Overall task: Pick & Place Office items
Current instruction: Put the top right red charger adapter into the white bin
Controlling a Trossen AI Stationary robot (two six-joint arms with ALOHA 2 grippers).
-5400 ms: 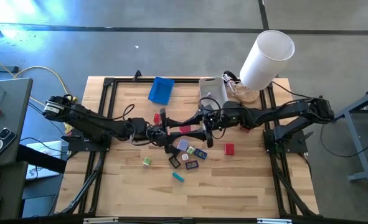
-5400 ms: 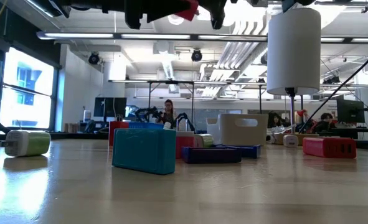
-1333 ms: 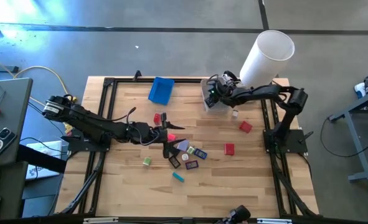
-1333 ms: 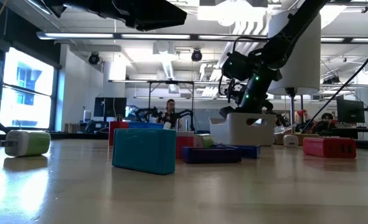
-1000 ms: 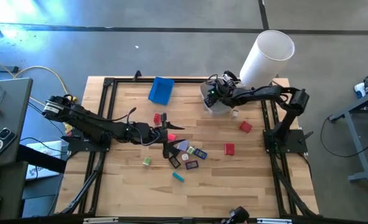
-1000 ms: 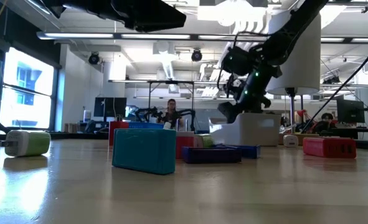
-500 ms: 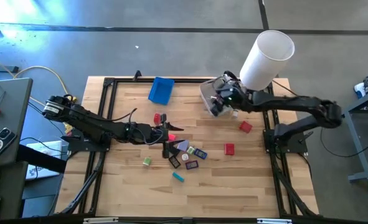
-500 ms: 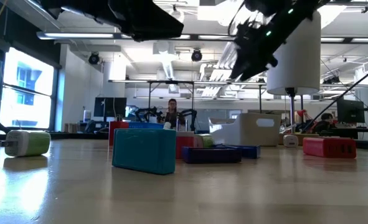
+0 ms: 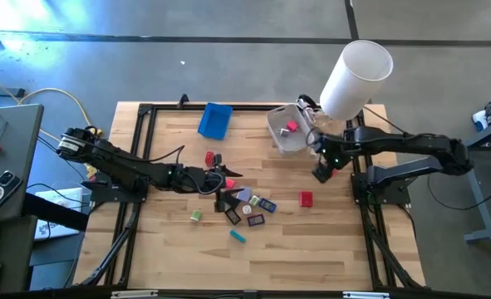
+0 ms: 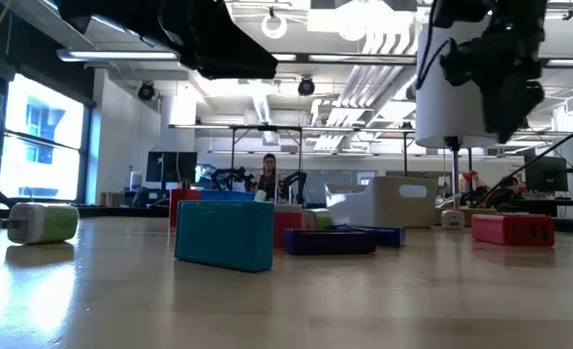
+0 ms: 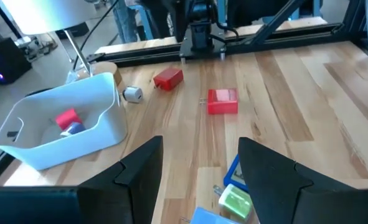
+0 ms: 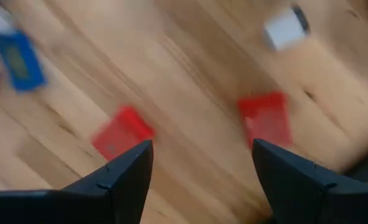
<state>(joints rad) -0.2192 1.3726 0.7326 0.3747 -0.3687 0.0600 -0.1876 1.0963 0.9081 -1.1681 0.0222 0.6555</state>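
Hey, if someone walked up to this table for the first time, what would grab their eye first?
Probably the big white cylinder standing at the table's far right corner, towering over everything. Next, the scatter of tiny colourful office items in the middle of the wooden table, with the left gripper hovering open beside it. Then the translucent white bin near the cylinder, holding a pink piece, and the open right gripper above a red block.
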